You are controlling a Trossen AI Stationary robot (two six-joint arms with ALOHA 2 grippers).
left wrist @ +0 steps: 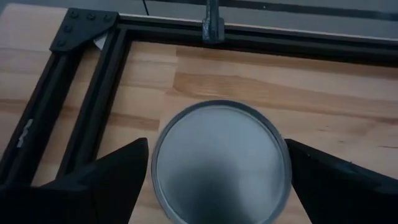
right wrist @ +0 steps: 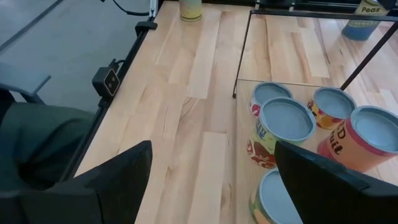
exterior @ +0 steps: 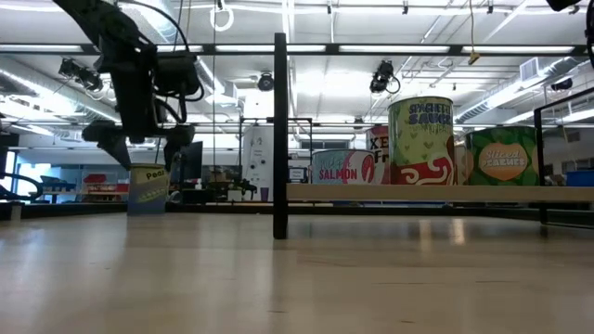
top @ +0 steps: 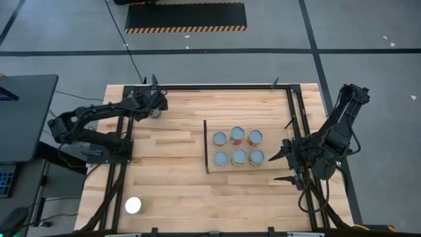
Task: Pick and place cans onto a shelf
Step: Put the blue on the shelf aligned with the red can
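A can (left wrist: 221, 171) with a silvery top and a blue "Peas" label (exterior: 147, 188) stands upright on its base on the tabletop at the far left. My left gripper (left wrist: 216, 143) is open just above it. One finger stands on either side of its top, and both are apart from it. It also shows in the high view (top: 155, 106). The shelf (top: 276, 172) is a pale panel at the table's middle right with a dark upright strip (top: 206, 146), and it bears several upright cans (top: 237, 147). My right gripper (top: 287, 166) waits open beside the shelf's right edge.
Another can (top: 133, 205) with a glaring white top stands near the table's front left corner. A black metal frame (top: 217, 85) runs along the table's far edge and down both sides, close behind the Peas can. Bare tabletop (top: 171, 164) lies between that can and the shelf.
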